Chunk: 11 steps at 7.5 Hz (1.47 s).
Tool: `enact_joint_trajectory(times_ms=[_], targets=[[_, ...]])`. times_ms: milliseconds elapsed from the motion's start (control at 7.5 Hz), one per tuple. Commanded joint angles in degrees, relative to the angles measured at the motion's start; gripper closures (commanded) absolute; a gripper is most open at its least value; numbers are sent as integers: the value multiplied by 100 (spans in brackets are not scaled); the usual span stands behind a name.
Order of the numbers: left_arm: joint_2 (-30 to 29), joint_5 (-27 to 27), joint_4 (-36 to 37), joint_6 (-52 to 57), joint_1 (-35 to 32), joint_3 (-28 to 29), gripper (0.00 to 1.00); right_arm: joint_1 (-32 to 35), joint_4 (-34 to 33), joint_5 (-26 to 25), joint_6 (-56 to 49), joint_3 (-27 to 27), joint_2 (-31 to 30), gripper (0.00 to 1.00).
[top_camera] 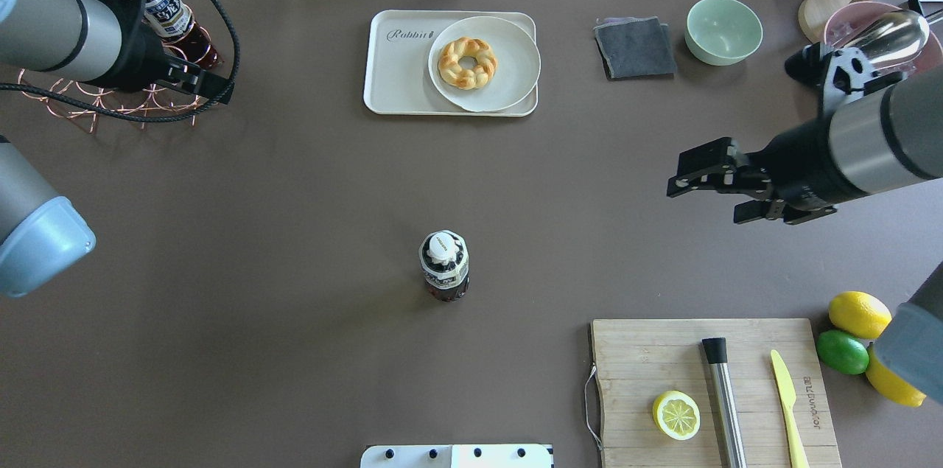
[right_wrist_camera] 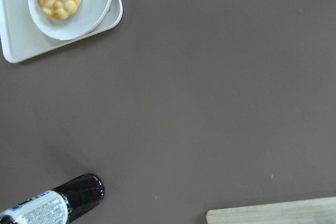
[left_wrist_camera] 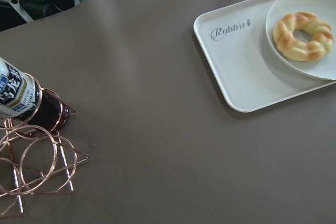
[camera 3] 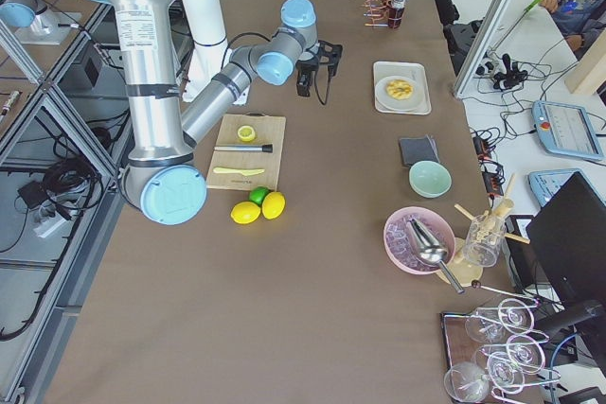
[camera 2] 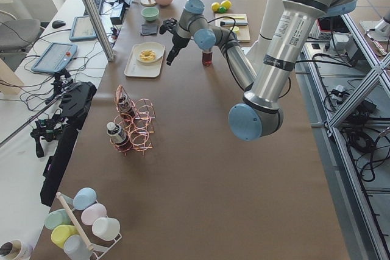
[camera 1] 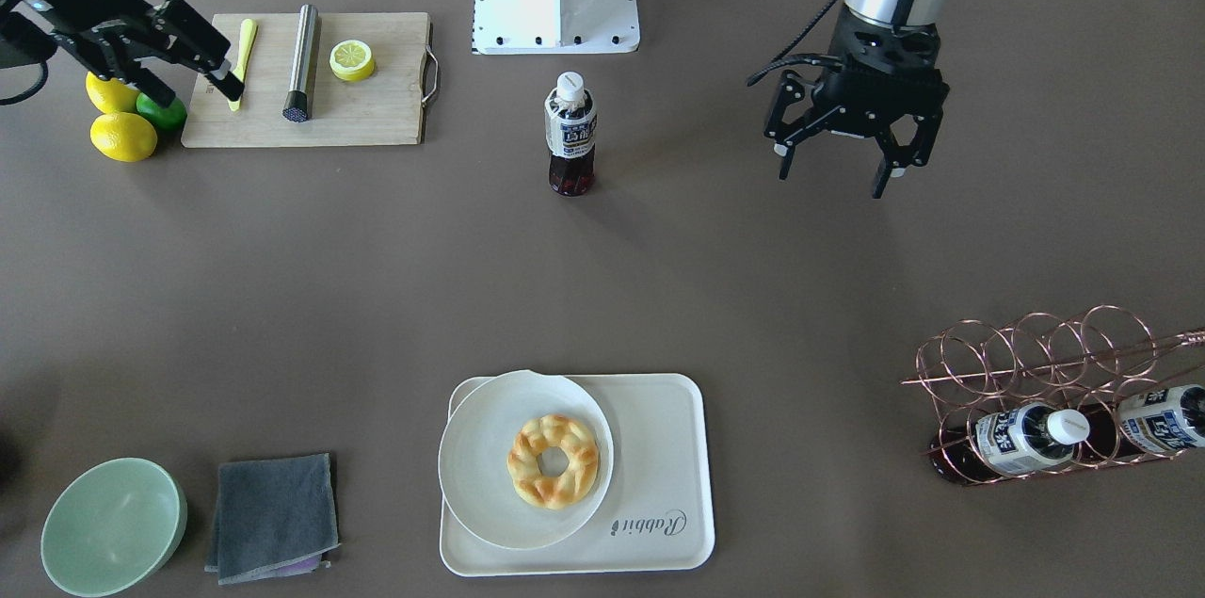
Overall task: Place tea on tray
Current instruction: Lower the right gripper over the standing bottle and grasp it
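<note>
One tea bottle (camera 1: 570, 137) with a white cap stands upright alone in the middle of the table; it also shows in the overhead view (top_camera: 444, 265) and the right wrist view (right_wrist_camera: 52, 203). Two more alike lie in a copper wire rack (camera 1: 1031, 438). The cream tray (camera 1: 659, 447) with "Rabbit" lettering holds a round white plate (camera 1: 480, 485) with a doughnut (camera 1: 554, 461). My left gripper (camera 1: 832, 182) hangs open and empty above the table, between the rack and the tray. My right gripper (camera 1: 200, 94) is open and empty over the table between the cutting board and the tray.
A wooden cutting board (camera 1: 377, 108) carries a yellow knife (camera 1: 243, 61), a steel rod (camera 1: 302, 61) and a lemon half (camera 1: 351, 59). Two lemons and a lime (camera 1: 167, 111) lie beside it. A green bowl (camera 1: 113, 527) and a grey cloth (camera 1: 271, 515) sit near the tray.
</note>
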Motion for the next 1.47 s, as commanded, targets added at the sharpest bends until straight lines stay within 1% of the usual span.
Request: enact_joint_trajectory(times_ms=[0, 133, 267, 400, 533, 667, 800, 933, 1067, 1200, 1333], targets=[[309, -471, -150, 710, -660, 154, 3, -1340, -2179, -1268, 391, 121, 1757, 0], [484, -629, -168, 1016, -871, 128, 3, -1683, -2736, -1456, 487, 8, 2330, 0], [773, -761, -351, 1341, -1099, 136, 3, -1948, -2811, -1667, 488, -280, 2718, 0], [1142, -937, -709, 1553, -1275, 154, 3, -2168, -2821, -1921, 488, -779, 3244, 0], [1546, -973, -1131, 1573, -1373, 154, 3, -2257, -2821, -2098, 348, -1437, 3771, 0], [1776, -1061, -1422, 1573, -1391, 154, 3, -2258, -2821, -2143, -71, -1783, 3994, 0], [1874, -1070, -1451, 1565, -1435, 128, 3, -2319, -2830, -2187, -127, -1760, 4005, 0], [1962, -1079, -1460, 1573, -1496, 75, 3, -2363, -2830, -2370, -206, -1873, 4014, 0], [1989, -1079, -1460, 1573, -1523, 57, 3, -2381, -2821, -2424, -407, -1961, 4058, 1], [1998, -1070, -1451, 1573, -1523, 66, 3, -2416, -2821, -2442, -418, -1971, 4093, 3], [1998, -1079, -1460, 1573, -1532, 101, 3, -2416, -2812, -2477, -418, -2127, 4171, 12]])
